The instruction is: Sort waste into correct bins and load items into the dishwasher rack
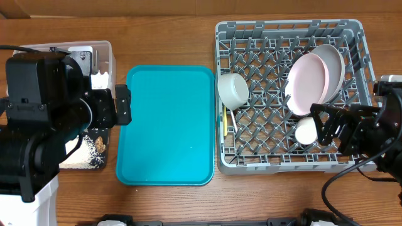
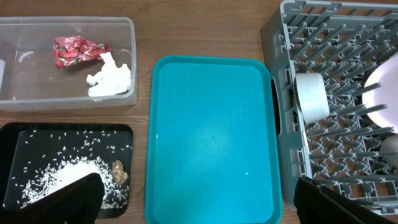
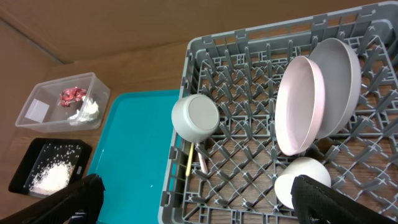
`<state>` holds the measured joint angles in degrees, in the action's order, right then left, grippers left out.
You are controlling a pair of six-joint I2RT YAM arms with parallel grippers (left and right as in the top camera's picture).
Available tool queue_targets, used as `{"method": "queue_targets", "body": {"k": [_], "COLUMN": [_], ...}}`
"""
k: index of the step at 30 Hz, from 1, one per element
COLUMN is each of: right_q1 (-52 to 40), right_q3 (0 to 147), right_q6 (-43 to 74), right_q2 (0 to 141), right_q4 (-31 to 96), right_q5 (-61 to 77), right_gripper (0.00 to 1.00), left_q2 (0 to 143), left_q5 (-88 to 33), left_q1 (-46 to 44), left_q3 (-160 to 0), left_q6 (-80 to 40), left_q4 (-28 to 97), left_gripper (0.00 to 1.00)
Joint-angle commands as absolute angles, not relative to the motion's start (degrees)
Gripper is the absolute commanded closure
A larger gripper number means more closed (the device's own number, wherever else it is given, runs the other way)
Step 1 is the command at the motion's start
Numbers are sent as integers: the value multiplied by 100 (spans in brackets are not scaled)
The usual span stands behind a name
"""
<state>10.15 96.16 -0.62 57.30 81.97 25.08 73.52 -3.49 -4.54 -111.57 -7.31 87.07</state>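
Almost all of it looks done from here. The dishwasher rack [image 1: 282, 164] holds the pink plate [image 1: 308, 81] and the greyish-white plate [image 1: 334, 63], which stand on edge and lean on each other. The bowl [image 1: 233, 90] is on its side by the rack's left wall. The yellow spoon [image 3: 189, 160] and the fork [image 3: 202, 162] lie just under it.

The small white cup [image 1: 306, 130] sits near the front of the rack, just below the pink plate. The right gripper [image 1: 323, 124] is high above the rack. Its fingers are wide apart and they hold nothing.

I think the job now is just to keep that hand out of the rack. It doesn't have to go straight up first - the pegs are well below it, and so is the pink plate. Keep the fingers up so they don't catch the cup. Go slow (one bump could tip the plates over).

The left gripper [image 2: 198, 186] is apart too, and empty. It hangs over the bins. The foil wrapper [image 2: 78, 51] and the napkin [image 2: 111, 78] are in the clear tub [image 2: 68, 102]. The rice [image 2: 62, 174] and the brown scrap [image 2: 119, 172] are in the black tray [image 2: 68, 129]. The teal tray [image 1: 166, 125] has nothing big left on it - maybe a tiny speck or two, too small to tell.
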Motion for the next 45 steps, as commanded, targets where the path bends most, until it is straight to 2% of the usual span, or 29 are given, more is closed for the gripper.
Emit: {"method": "queue_targets", "body": {"k": [1,26,34,38,42,45], "right_q1": [1046,1046,1046,917,290,78], "right_q3": [9710,9710,9710,9710,9664,9397], "right_q6": [-156,-154,-226,-832,-2427,-2770], "right_q2": [5815,5850,5852,5815,5640,5435], "right_q4": [8173,8464,7915,7494,7323,7183], "right_q5": [2539,2580,2565,2561,2561,2523], "right_gripper": [0,0,0,0,0,0], "left_q2": [7422,7850,7850,7850,7850,7850], "left_q5": [-408,-408,-408,-408,-408,-408], "left_q1": [-493,-491,-491,-491,-491,-491], "left_q3": [-11170,-11168,-11168,-11168,-11168,-11168], "left_q6": [-642,-642,-642,-642,-644,-642], "left_q4": [8700,8698,8698,8698,8698,8698], "left_gripper": [0,0,0,0,0,0]}}
